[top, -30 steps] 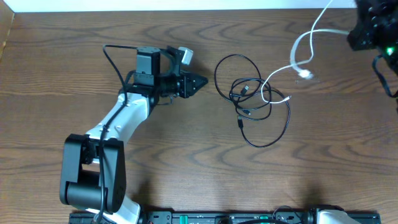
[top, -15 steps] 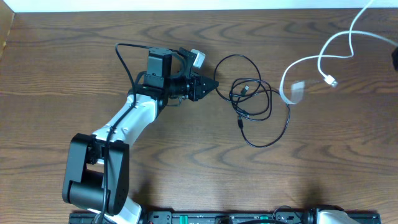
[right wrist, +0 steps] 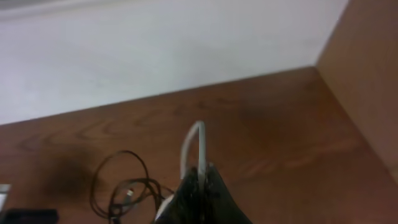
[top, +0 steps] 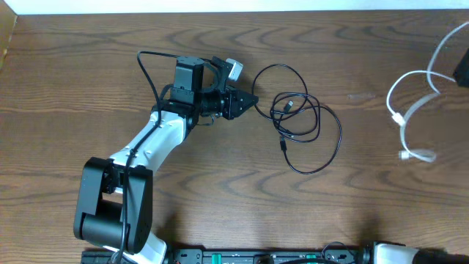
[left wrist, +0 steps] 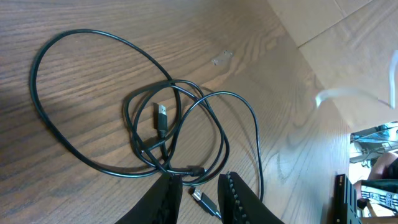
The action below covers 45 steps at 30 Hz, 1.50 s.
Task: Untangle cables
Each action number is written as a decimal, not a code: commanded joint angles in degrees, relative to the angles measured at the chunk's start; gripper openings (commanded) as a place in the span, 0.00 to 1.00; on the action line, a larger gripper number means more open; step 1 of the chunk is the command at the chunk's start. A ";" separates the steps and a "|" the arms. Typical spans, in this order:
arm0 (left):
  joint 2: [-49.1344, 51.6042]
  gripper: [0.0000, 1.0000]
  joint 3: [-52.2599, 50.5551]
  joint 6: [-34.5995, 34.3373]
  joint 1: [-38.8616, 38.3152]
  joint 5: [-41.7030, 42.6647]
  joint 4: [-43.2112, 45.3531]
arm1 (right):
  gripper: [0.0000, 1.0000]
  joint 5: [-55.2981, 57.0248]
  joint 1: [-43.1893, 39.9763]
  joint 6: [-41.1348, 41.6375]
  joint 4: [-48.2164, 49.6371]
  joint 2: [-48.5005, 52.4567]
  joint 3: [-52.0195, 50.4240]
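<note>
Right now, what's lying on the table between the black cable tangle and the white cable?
A small, flat, clear piece, like tape: the overhead view shows it on the table between the black cable tangle and the white cable.

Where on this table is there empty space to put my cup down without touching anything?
Bare wood lies in the far-left corner beyond the left arm. It is crowded where the left gripper nears the tangle.
</note>
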 commanded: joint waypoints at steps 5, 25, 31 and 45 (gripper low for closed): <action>-0.17 0.26 0.02 0.13 -0.09 1.09 0.02 | 0.01 0.48 -7.61 1.88 -0.92 7.13 1.11; -0.17 0.30 0.02 0.13 -0.07 5.70 0.26 | 0.01 0.09 -40.85 9.40 -1.05 11.41 2.56; -0.17 0.30 0.02 0.15 -0.07 5.66 0.44 | 0.01 0.48 -42.18 10.19 -0.24 10.08 2.58; -0.17 0.30 0.02 0.35 2.40 7.82 0.68 | 0.01 12.55 -43.47 16.85 -4.92 18.84 2.05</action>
